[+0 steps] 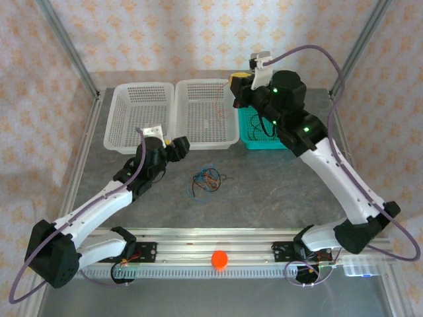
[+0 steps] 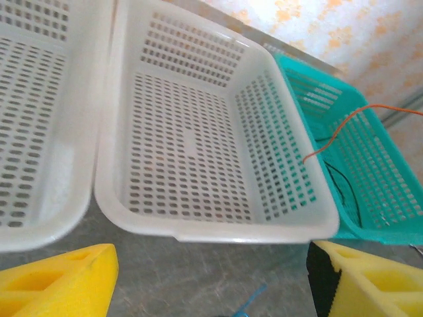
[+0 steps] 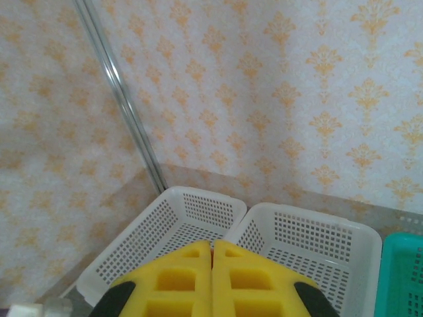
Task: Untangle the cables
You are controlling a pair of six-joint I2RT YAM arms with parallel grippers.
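Right pincer (image 3: 211, 246) is pressed together and raised, apparently pinching the red cable (image 2: 337, 129) to dangle it over the middle white basket; the teal basket (image 2: 383, 234) holds a black cable (image 2: 344, 191); left pincer (image 2: 208, 264) gapes by the bare middle white basket (image 2: 218, 229), and the cable tangle (image 1: 206, 179) sits on the surface between the arms.

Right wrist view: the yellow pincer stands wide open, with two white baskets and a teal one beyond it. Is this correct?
Not quite: the right pincer is shut. The right wrist view shows its yellow fingers pressed together along a thin seam. The left white basket, the second white basket and the teal basket do lie beyond it.
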